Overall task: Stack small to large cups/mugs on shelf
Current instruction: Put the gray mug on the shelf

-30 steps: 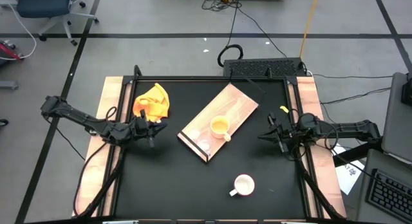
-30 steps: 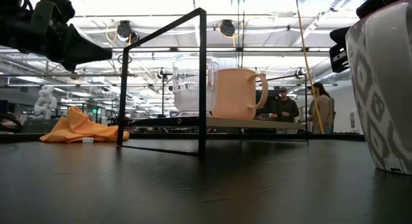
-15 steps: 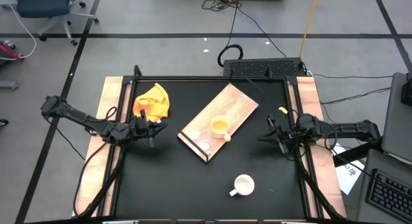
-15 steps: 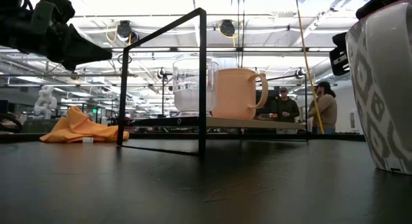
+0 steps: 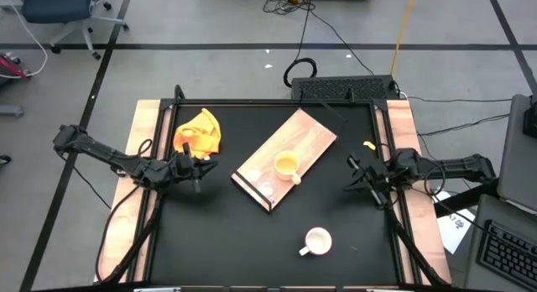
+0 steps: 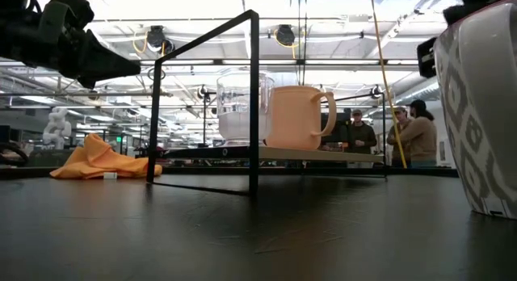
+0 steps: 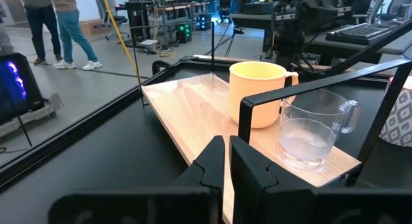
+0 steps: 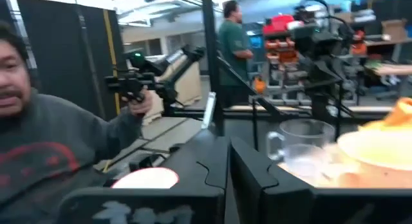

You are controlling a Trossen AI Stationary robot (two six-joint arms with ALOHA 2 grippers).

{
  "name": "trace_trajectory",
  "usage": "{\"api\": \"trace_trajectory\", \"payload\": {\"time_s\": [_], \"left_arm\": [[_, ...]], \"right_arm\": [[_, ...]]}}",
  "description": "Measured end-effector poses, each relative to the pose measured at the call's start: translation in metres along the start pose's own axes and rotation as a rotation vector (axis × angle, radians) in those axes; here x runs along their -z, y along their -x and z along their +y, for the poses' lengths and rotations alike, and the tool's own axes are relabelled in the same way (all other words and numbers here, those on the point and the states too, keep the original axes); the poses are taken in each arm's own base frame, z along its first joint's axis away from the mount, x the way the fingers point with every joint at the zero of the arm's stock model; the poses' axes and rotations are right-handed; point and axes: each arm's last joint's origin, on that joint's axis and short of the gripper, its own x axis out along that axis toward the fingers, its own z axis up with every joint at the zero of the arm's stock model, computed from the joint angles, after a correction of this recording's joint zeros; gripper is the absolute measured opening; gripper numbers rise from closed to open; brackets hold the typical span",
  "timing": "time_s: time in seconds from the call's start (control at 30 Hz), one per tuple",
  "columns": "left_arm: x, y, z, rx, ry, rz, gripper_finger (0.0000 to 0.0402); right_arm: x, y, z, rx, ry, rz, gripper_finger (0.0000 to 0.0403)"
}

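1. The left claw (image 5: 200, 166) hovers over the bench (image 5: 218, 242), fingers almost together, holding nothing.
2. The clear glass cup (image 5: 267, 190) and yellow-orange mug (image 5: 287, 164) stand on the shelf (image 5: 315, 137).
3. The white mug (image 5: 318, 240) stands on the bench.
4. The right claw (image 5: 359, 179) is narrow, empty.

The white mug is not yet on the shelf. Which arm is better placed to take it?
Probably the right: the right gripper is on the white mug's side, the left gripper beyond the shelf.
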Motion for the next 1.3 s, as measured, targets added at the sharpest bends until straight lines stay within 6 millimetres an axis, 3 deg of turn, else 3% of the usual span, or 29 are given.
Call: {"api": "trace_trajectory", "payload": {"time_s": [0.4,0.5,0.67,1.07,1.3], "left_arm": [[0.0,0.0,0.0,0.0,0.002,0.0,0.0005],[0.0,0.0,0.0,0.0,0.004,-0.001,0.0017],[0.0,0.0,0.0,0.001,0.023,0.0,0.0028],[0.0,0.0,0.0,0.002,0.03,0.0,0.0003],[0.0,0.0,0.0,0.002,0.029,0.0,0.0026]], "right_arm": [[-0.002,-0.015,0.017,-0.188,0.06,-0.026,0.0001],[0.004,-0.02,0.019,-0.175,0.054,0.03,0.0001],[-0.003,-0.032,0.024,-0.192,0.084,0.059,0.0],[-0.006,-0.054,0.034,-0.196,0.091,0.089,0.0],[-0.017,-0.079,0.043,-0.172,0.088,0.119,0.0]]}}
